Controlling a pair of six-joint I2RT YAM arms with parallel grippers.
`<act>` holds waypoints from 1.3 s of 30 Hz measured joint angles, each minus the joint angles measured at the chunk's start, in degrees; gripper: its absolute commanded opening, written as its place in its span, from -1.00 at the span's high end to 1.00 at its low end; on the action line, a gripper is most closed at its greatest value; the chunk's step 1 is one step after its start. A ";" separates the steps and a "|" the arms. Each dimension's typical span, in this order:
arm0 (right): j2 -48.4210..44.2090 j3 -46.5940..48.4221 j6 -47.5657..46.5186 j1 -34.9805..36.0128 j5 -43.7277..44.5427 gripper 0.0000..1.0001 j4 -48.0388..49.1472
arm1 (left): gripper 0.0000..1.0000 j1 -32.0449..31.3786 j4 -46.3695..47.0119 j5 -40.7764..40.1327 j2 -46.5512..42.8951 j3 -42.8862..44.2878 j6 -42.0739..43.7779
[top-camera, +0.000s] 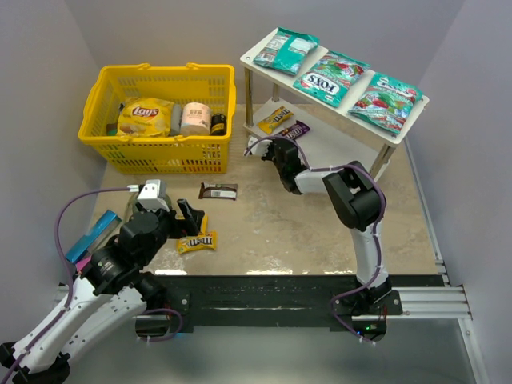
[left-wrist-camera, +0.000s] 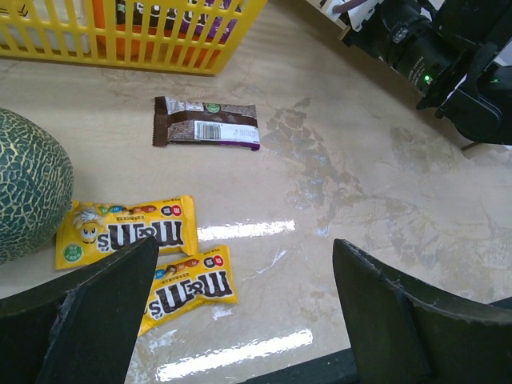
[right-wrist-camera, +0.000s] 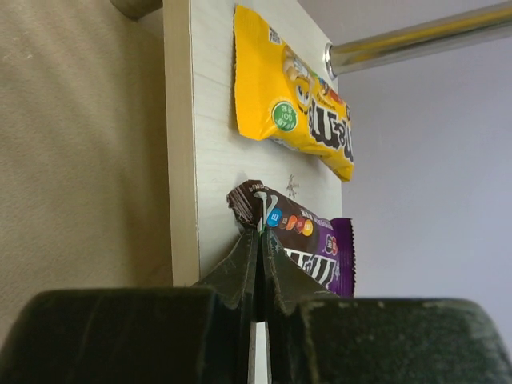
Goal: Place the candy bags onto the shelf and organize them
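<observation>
Right tool clamps purple M&M's packet on lower shelf board; should set it flat, parallel to yellow packet ahead, before releasing.

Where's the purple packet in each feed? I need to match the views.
Top external: purple packet lies on the shelf's lower board, upper middle, by the right arm's tip.
Left wrist: not in view.
Right wrist: purple packet at centre, its near end pinched by the right gripper.
Shared landmark: the yellow packet beside it on the same board.
</observation>
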 measured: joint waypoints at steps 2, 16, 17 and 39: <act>0.04 -0.02 -0.50 0.00 -0.52 1.00 0.83 | -0.91 0.00 -0.04 -0.04 0.02 0.00 0.00; -4.09 -1.79 5.57 -0.04 -0.04 -0.98 2.29 | -0.91 0.00 -0.13 -0.37 0.13 0.00 0.00; -5.33 -1.90 7.39 -0.04 -0.63 -0.98 0.04 | -0.92 0.00 -0.13 -0.37 0.13 0.00 0.00; -26.56 0.35 48.35 8.44 -7.13 -0.96 -30.32 | -0.99 0.00 -0.13 -0.50 -1.25 0.00 0.00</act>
